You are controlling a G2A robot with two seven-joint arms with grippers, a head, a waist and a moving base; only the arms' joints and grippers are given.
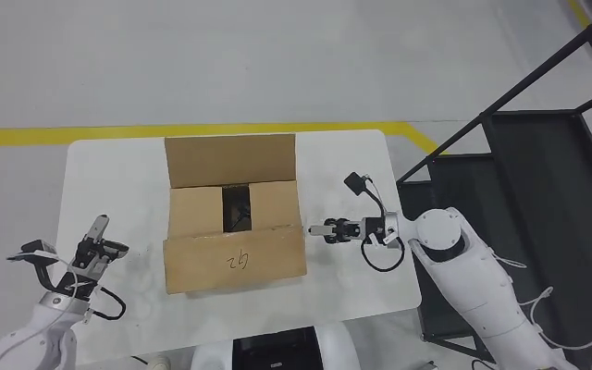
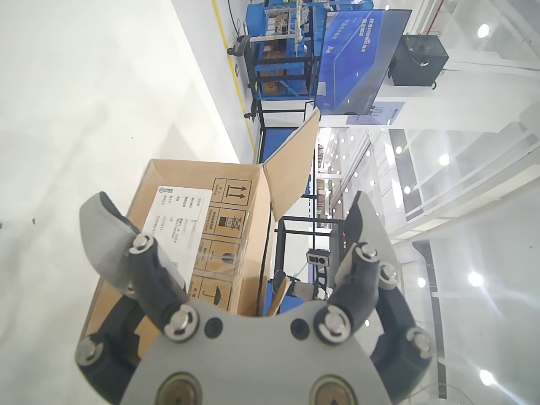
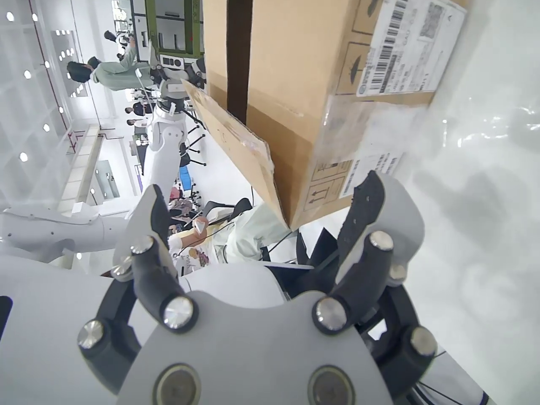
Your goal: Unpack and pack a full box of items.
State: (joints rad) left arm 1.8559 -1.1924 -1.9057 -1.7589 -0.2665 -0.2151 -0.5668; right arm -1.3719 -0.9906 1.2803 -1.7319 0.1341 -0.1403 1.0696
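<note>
A brown cardboard box (image 1: 236, 227) stands in the middle of the white table (image 1: 351, 166). Its far flap stands up, its near flap leans inward over the front of the box, and the two side flaps lie nearly flat with a dark gap (image 1: 238, 208) between them. My right gripper (image 1: 317, 228) is open, level with the table, just off the box's right side near the front corner (image 3: 291, 217). My left gripper (image 1: 100, 231) is open near the table's left front edge, well clear of the box (image 2: 202, 229), with nothing between its fingers.
A dark metal frame and platform (image 1: 527, 157) stand close to the table's right edge. A yellow floor line (image 1: 111, 134) runs behind the table. Bare table surface lies on both sides of the box.
</note>
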